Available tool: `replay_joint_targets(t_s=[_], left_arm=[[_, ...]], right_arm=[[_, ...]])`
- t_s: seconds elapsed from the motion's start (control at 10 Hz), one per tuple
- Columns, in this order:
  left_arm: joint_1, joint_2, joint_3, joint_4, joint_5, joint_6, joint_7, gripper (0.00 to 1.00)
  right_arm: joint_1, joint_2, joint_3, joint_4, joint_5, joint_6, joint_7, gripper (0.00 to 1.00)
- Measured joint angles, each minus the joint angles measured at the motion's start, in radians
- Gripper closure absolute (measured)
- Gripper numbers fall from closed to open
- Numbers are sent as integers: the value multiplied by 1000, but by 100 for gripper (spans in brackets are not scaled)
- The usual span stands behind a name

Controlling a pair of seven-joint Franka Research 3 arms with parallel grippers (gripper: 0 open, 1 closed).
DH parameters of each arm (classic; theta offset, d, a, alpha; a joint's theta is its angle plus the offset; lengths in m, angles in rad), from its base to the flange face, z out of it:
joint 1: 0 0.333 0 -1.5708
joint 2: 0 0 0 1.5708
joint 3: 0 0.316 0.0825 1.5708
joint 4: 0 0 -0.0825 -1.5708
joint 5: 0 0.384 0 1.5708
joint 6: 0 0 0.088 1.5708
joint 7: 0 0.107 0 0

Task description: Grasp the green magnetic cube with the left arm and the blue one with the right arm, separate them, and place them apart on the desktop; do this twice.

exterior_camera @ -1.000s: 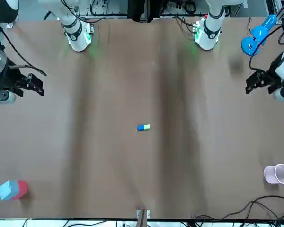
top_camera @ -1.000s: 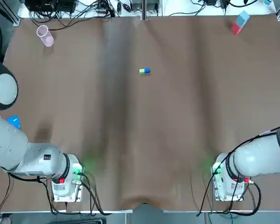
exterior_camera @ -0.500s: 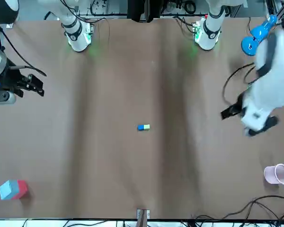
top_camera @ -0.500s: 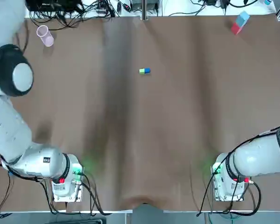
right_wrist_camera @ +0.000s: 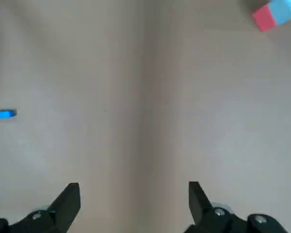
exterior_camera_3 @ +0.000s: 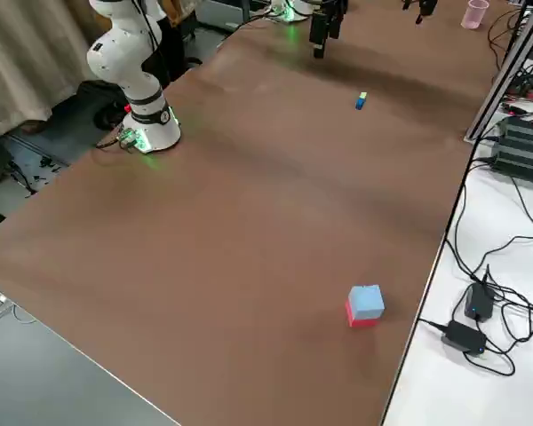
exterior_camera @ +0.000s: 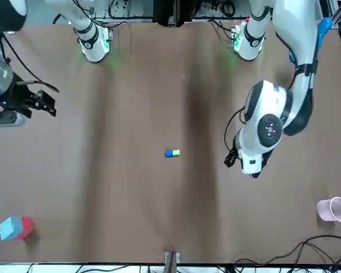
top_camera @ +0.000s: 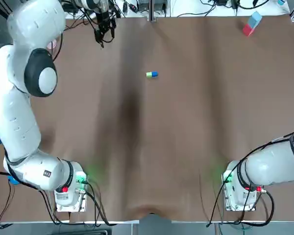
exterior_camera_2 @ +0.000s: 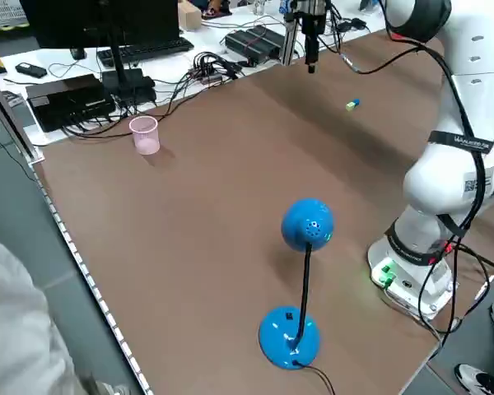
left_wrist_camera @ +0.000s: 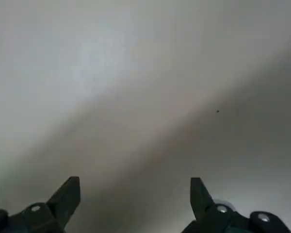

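Note:
The green cube (top_camera: pixel 149 74) and the blue cube (top_camera: pixel 155 74) lie stuck together on the brown table, green end toward the left arm's side. They show small in the front view as one cube pair (exterior_camera: pixel 171 153). My left gripper (top_camera: pixel 104 32) hangs open over the far left part of the table, well to the left of the pair and beyond it. Its wrist view shows only bare table between the fingers (left_wrist_camera: pixel 68 194). My right gripper (exterior_camera: pixel 48 105) is open and raised at the table's right edge. The blue cube (right_wrist_camera: pixel 8 114) is far off in its wrist view.
A red-and-blue block (top_camera: pixel 252 23) sits at the far right corner. A pink cup (exterior_camera: pixel 333 209) stands at the far left, close to the left arm. A blue ball on a stand (exterior_camera_2: pixel 305 230) is at the near left edge. Cables and equipment line the far side.
The left arm has swung from its parked pose at the left edge up and across to the far left of the table. The right arm has hardly moved. The cubes are unmoved.

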Motion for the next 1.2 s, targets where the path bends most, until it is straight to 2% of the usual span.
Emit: replay_joint_targets(t_s=[0.2, 0.4, 0.5, 0.8, 1.0, 1.2], left_arm=[[-45, 46, -2, -12, -4, 79, -222, 0], [-96, 103, -3, -16, -36, 162, -373, 0], [-118, 128, -3, -17, -86, 197, -413, 0], [-163, 198, -4, -18, -196, 391, -525, 0], [-203, 239, -4, -18, -215, 479, -568, 4], [-225, 269, -4, -18, -219, 522, -580, 13]], right_arm=[[65, 31, 3, -2, 0, 20, 187, 1], [142, 78, 6, -5, 0, 62, 464, 1], [173, 105, 7, -12, 0, 121, 566, 1], [270, 208, 8, -30, 2, 278, 867, 2], [337, 288, 9, -47, 2, 400, 1109, 1], [373, 347, 11, -92, 2, 540, 1316, 1]])
